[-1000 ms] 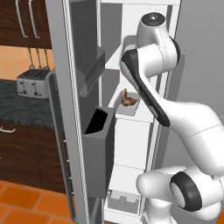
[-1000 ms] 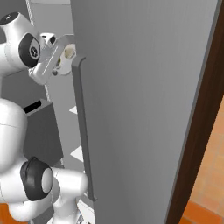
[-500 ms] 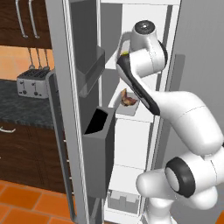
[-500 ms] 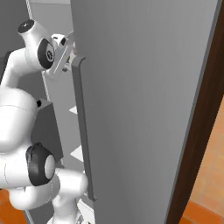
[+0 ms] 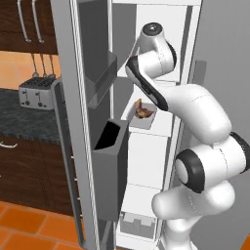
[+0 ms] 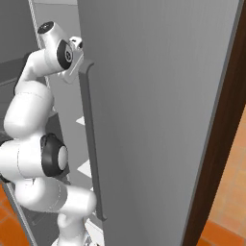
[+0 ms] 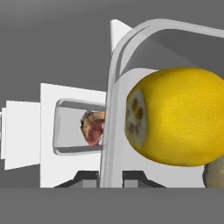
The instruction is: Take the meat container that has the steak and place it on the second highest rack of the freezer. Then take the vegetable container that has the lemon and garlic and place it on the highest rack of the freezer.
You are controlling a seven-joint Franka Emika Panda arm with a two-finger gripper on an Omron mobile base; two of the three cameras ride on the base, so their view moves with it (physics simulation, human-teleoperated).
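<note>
In the hand view my gripper [image 7: 111, 177] is shut on the rim of the clear vegetable container [image 7: 114, 87], held right in front of the camera. A big yellow lemon [image 7: 175, 122] lies in it, and a bit of the garlic [image 7: 214, 175] shows at the lower right. Beyond it the meat container [image 7: 65, 127] with the steak [image 7: 92, 129] sits on a white rack [image 7: 48, 153] of the freezer. The left base view has the steak [image 5: 143, 110] in its tray [image 5: 145, 122] on a shelf, just below my arm, which reaches into the open freezer [image 5: 68, 97].
Grey door bins [image 5: 110, 171] hang on the open left door, close to my arm. The closed right door [image 6: 153, 96] and its long handle [image 6: 91, 144] stand beside my hand. A toaster [image 5: 36, 93] sits on the dark counter to the left.
My arm has swung further up and into the freezer compartment. The meat container has stayed on its shelf.
</note>
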